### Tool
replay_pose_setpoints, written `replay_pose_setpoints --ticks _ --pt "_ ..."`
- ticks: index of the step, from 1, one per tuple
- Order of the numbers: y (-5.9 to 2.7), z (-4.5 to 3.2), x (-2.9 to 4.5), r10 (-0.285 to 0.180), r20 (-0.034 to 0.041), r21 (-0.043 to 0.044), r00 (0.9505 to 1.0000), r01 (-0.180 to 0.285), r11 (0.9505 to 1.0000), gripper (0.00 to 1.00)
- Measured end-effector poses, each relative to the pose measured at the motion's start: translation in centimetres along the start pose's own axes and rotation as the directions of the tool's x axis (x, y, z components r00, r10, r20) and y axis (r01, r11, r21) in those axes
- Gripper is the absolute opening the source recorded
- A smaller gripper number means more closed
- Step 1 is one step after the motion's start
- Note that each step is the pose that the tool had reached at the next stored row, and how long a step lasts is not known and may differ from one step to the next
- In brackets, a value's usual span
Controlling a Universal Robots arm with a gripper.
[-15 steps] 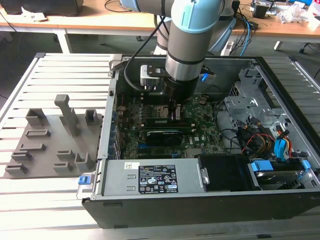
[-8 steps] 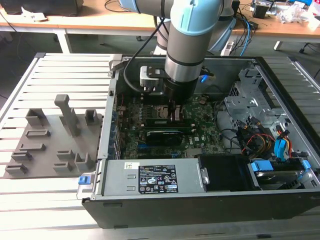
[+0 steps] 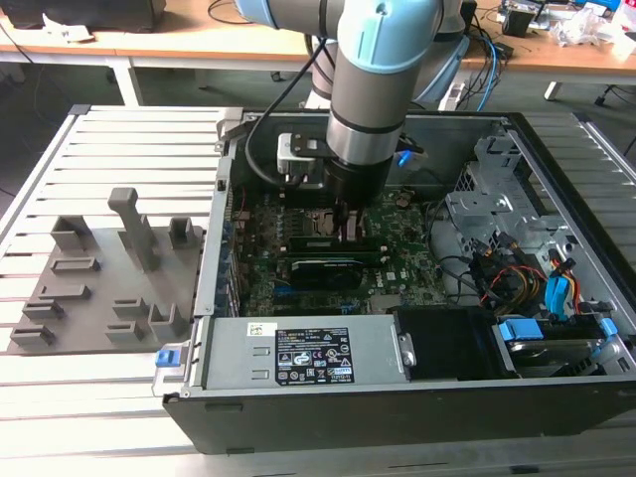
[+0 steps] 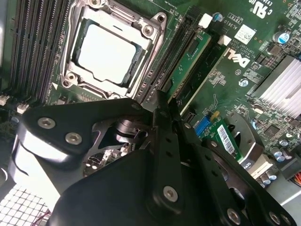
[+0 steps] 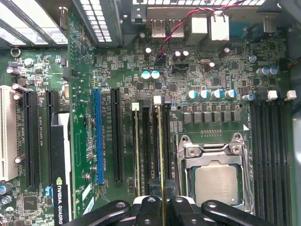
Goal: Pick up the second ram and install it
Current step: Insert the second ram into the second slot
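The pincer (image 5: 162, 207) is clenching the second ram (image 5: 160, 155) edge-on, holding it still at a memory slot (image 5: 146, 150) just beside the CPU socket (image 5: 214, 174) inside the open computer case (image 3: 378, 397). Doing this well probably means keeping the stick upright, lined up along the slot, and pressing evenly until the white end clips (image 5: 157, 99) close. I am leaving the printed board markings and the label unread.

Ram (image 5: 160, 155): its near end is hiding behind the gripper (image 5: 163, 203) in the first wrist view.
Fingertips: they are showing below the wrist in the exterior view, reaching down to the top edge of the ram.
Socket (image 4: 106, 47): the gripper is covering its lower corner.
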State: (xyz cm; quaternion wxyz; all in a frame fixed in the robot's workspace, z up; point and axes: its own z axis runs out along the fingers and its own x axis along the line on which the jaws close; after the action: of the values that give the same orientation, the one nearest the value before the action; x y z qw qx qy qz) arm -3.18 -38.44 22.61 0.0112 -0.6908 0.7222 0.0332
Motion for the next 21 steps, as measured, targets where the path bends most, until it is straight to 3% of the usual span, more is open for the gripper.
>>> replay_pose_setpoints --ticks 16,17,18,19,20,21 --pt "0.17 0.79 0.06 0.001 0.0003 -0.0014 1.0000 -0.001 1.0000 0.14" --pt "0.14 0.80 0.06 0.000 0.0000 0.0000 1.0000 0.000 1.0000 0.21" --pt "0.14 0.54 0.03 0.000 -0.0006 0.0000 1.0000 0.000 1.0000 0.21" --pt "0.17 -0.22 -0.06 0.000 -0.0014 -0.0001 1.0000 0.000 1.0000 0.21" --pt "0.21 -1.11 -0.29 0.000 -0.0063 0.0002 1.0000 0.000 1.0000 0.21" --pt "0.27 -2.64 -0.72 0.000 -0.0158 0.0006 0.9999 0.000 1.0000 0.20"
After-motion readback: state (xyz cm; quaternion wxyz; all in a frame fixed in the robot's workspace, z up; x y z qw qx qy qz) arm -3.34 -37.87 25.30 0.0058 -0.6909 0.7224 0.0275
